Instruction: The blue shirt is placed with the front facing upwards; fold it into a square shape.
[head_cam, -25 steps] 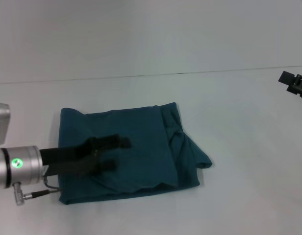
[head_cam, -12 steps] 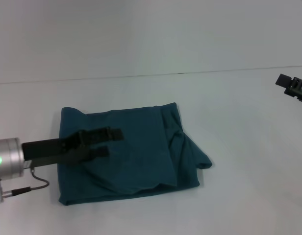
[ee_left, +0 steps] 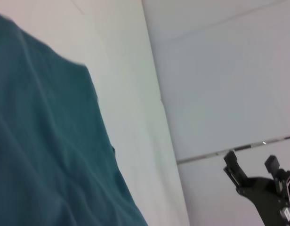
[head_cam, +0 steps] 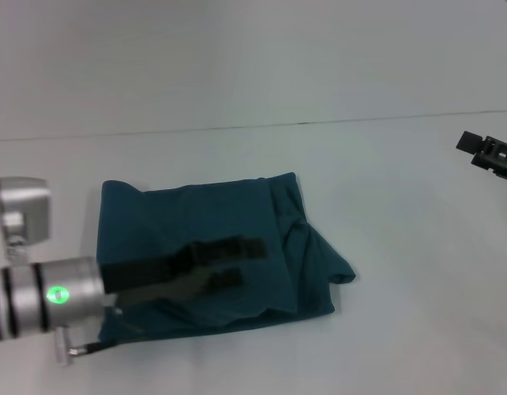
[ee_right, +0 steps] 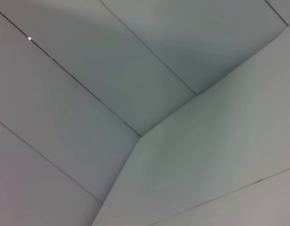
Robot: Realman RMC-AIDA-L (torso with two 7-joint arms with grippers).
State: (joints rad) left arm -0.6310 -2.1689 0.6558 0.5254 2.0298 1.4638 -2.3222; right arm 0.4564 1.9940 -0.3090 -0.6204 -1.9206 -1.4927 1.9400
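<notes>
The left pincer hovers spread and empty over the blue shirt, apparently to smooth it. The shirt lies folded into a rough rectangle left of centre on the tabletop, a sleeve bulging right. The right pincer waits far right, spread and empty.

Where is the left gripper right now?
In the head view, the left gripper reaches in from the robot's left over the middle of the folded blue shirt, fingers apart.
</notes>
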